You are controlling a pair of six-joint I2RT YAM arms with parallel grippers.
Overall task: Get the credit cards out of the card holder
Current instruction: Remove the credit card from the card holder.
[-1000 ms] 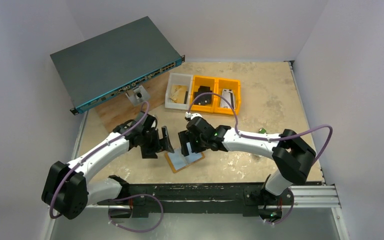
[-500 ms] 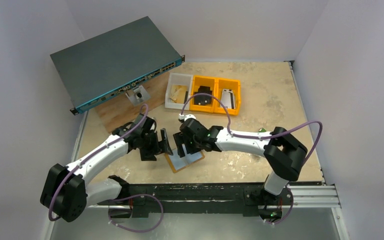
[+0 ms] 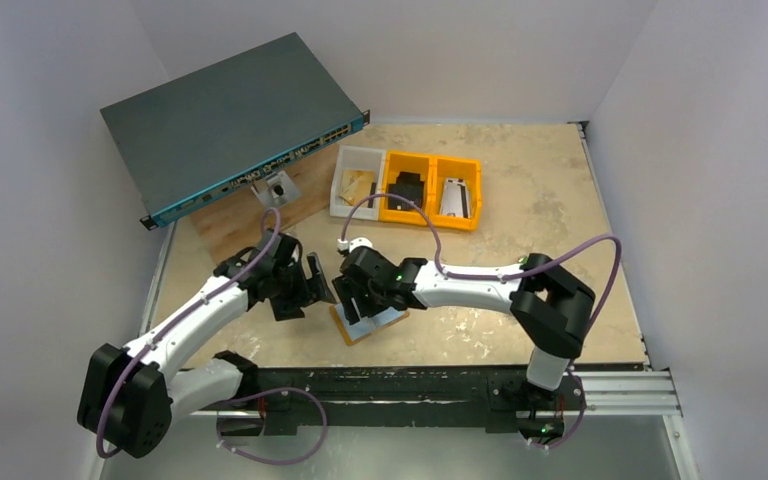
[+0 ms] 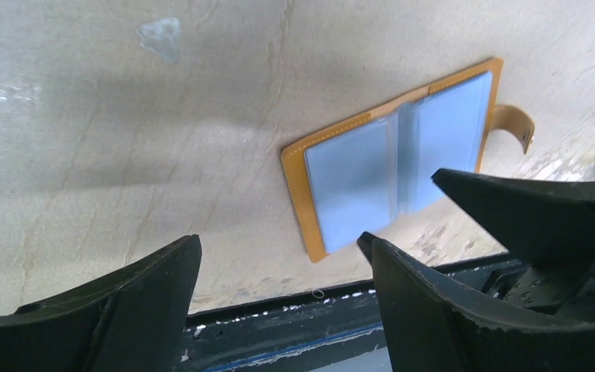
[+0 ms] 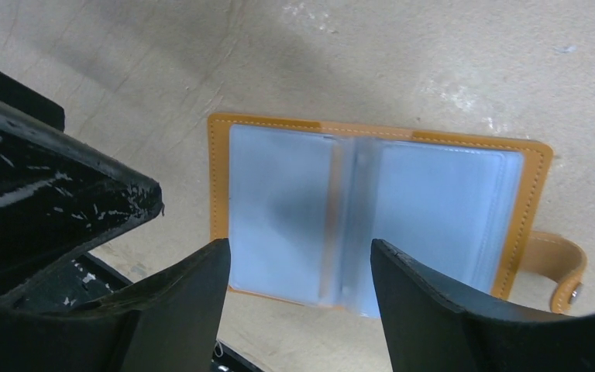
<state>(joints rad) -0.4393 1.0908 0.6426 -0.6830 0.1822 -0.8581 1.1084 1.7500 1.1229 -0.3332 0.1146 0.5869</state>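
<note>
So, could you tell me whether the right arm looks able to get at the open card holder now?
Probably yes. The right claw hangs open directly over the card holder, which lies spread flat, and nothing sits between them; the left claw waits beside it.

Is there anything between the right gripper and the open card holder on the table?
Nothing visible. The card holder lies open and flat on the table, and the right gripper hangs directly over it with its jaws apart. The left gripper stands beside it, to the left, not across the path.
</note>
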